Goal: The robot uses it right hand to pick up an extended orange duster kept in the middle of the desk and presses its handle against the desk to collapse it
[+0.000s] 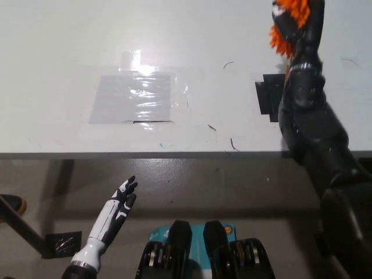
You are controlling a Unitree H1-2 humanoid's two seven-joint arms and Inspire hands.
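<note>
The right hand (296,23) stood over the far right part of the table (58,58), at the top edge of the head view, with its black arm running up from the near right corner across the table edge. The duster (285,29) showed mostly as orange fringe around and just left of that hand, touching it; the hand seemed to be closed around the duster, though the fingers themselves were mostly hidden by fringe and wrist. The handle was not visible and only a short piece of the shaft showed beside the wrist, so the long axis could not be read directly. Judgement: with the head bunched at the hand and nothing orange lying on the table below it, the shaft probably ran away from the camera or down behind the arm, roughly upright. The coming press would depend on the handle end pointing down toward the table surface under the hand; this could not be confirmed. Black tape patch (268,99) lay on the table just left of the forearm. The left hand (123,200) hung below the near edge, off the table, fingers spread, holding nothing, well apart from the duster.
</note>
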